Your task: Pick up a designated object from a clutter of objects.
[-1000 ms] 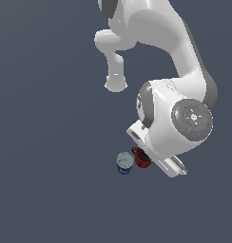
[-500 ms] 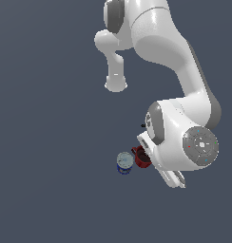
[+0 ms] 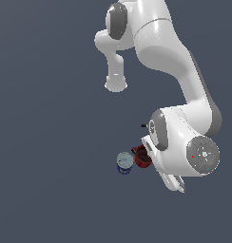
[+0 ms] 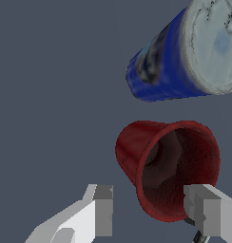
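Note:
The designated object, a dark red mug with a dark inside, fills the wrist view close under my hand. My gripper is open. One finger stands outside the mug's wall and the other finger overlaps the far side of its rim, but most of the mug lies above the gap between them in that view. I cannot see whether either finger touches it. In the exterior view the mug peeks out beside the arm's wrist, which hides the fingers. The blue can with the pale top stands right beside the mug.
In the exterior view the blue can stands just to the left of the mug. A tiny black item lies a little beyond them, by the arm. The floor is plain dark grey. A thin dark piece shows under one finger.
The wrist has dropped and shifted slightly to the exterior view's right, leaving more of the mug uncovered. The mug and the can have not moved.

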Action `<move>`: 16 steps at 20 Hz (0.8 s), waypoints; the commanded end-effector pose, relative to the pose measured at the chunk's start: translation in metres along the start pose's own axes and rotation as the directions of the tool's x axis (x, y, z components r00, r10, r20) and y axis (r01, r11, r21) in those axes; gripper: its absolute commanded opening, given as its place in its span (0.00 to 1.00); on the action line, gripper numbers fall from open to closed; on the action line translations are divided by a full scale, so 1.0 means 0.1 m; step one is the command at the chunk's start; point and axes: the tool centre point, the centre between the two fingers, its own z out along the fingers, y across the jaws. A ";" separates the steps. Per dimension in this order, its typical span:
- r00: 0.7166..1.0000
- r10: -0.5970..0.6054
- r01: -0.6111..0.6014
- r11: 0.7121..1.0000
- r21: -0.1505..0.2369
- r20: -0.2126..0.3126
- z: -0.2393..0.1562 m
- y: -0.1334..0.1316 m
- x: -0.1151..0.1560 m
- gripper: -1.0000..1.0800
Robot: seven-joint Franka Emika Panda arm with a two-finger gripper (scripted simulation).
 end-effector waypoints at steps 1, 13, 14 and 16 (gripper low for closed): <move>1.000 0.006 -0.006 1.000 -0.001 0.000 0.01 -0.01 0.00 0.62; 1.000 0.006 -0.006 1.000 -0.001 0.000 0.28 0.00 -0.01 0.62; 1.000 0.006 -0.006 1.000 -0.001 0.000 0.30 0.00 -0.01 0.62; 1.000 0.006 -0.006 1.000 -0.001 0.000 0.31 0.00 -0.01 0.62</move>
